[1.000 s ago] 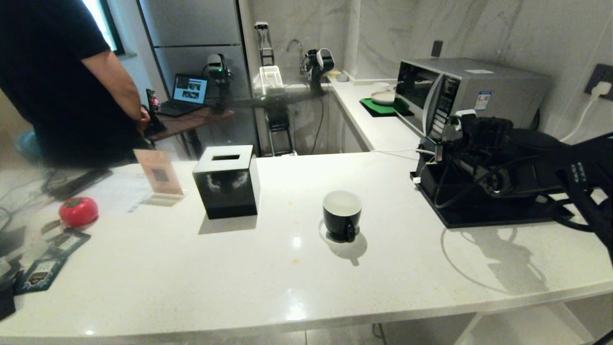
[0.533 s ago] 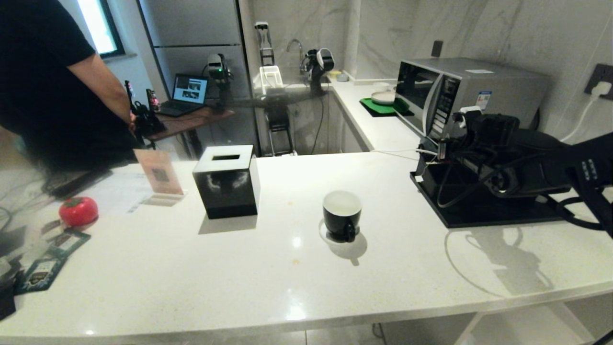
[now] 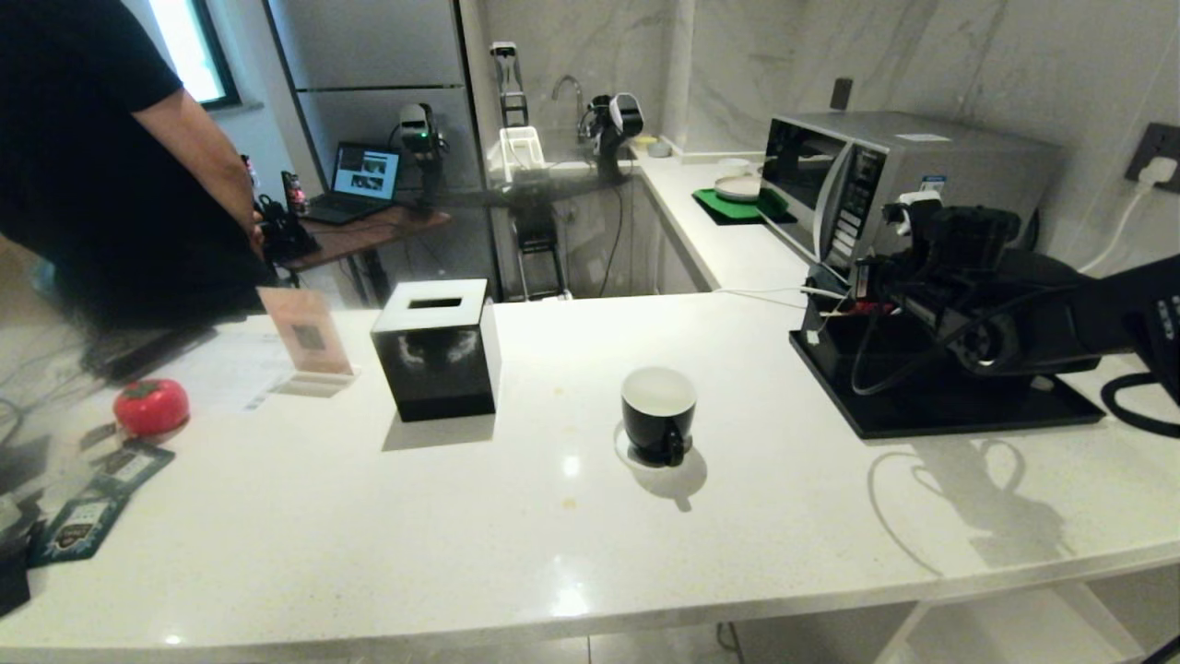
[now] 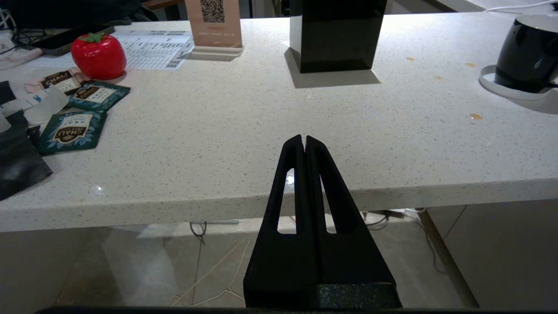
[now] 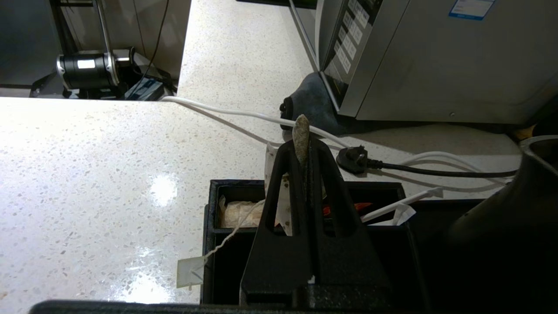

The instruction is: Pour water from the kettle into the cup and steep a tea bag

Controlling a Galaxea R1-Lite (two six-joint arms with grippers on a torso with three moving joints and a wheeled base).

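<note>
The tea bag (image 5: 301, 135) is pinched by the right gripper (image 5: 305, 150); the cup (image 3: 658, 412) lies leftward, nearer the front edge.

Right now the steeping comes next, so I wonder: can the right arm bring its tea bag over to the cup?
Probably yes. The right gripper pinches the tea bag above the organizer box, and only bare counter lies between it and the cup.
</note>
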